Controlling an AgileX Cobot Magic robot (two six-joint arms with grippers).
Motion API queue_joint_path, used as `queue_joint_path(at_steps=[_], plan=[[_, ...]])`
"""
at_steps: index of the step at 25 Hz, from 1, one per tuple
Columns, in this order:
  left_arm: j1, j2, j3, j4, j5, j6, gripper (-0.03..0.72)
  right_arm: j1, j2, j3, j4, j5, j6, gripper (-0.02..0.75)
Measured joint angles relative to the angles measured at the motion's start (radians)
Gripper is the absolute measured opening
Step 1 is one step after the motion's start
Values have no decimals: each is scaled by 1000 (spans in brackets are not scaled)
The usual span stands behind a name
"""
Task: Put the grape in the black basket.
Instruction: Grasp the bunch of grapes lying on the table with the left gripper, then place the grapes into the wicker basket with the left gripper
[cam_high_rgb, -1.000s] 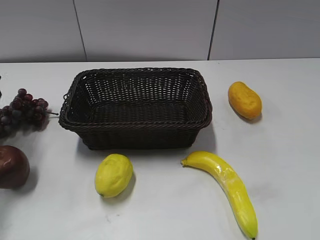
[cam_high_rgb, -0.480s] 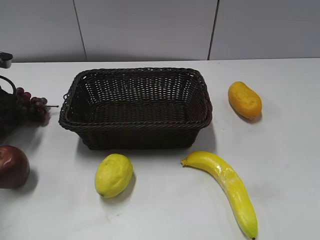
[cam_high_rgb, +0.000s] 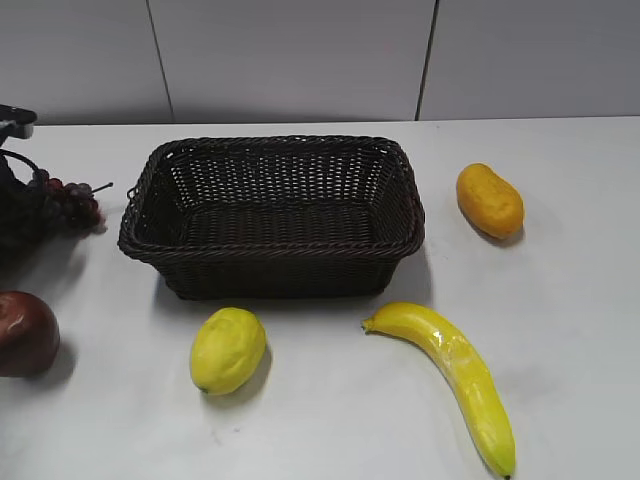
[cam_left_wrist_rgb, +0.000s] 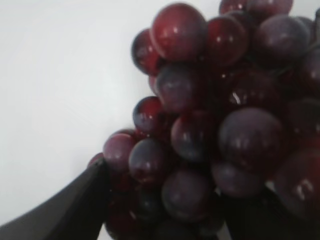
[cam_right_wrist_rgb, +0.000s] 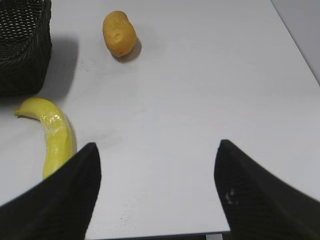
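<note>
The grape (cam_left_wrist_rgb: 220, 130) bunch fills the right and centre of the frame, close to the lens and slightly blurred. One dark finger of the left gripper (cam_left_wrist_rgb: 165, 222) touches its lower-left berries. White table (cam_left_wrist_rgb: 55, 85) occupies the left side.

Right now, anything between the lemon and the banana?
No. In the exterior view, only bare white table lies between the lemon and the banana; the black basket sits behind that gap, not in it.
</note>
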Motion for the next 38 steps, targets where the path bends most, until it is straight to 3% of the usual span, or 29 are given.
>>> queue_joint_path(at_steps=[5,7,11,22,31,38], plan=[[4,18,-1,2,-4,0,599,0,0,0,0,0,0,538],[6,18,-1,2,-4,0,536,0,0,0,0,0,0,538],[6,18,-2,1,-8,1,334,0,0,0,0,0,0,538],[5,-17,-9,-45,63,-12,331,0,0,0,0,0,0,538],[-2,-274,-137,-109,227,-23,317,0,0,0,0,0,0,538],[-83,-470,-272,-258,242,-24,312,0,0,0,0,0,0,538]])
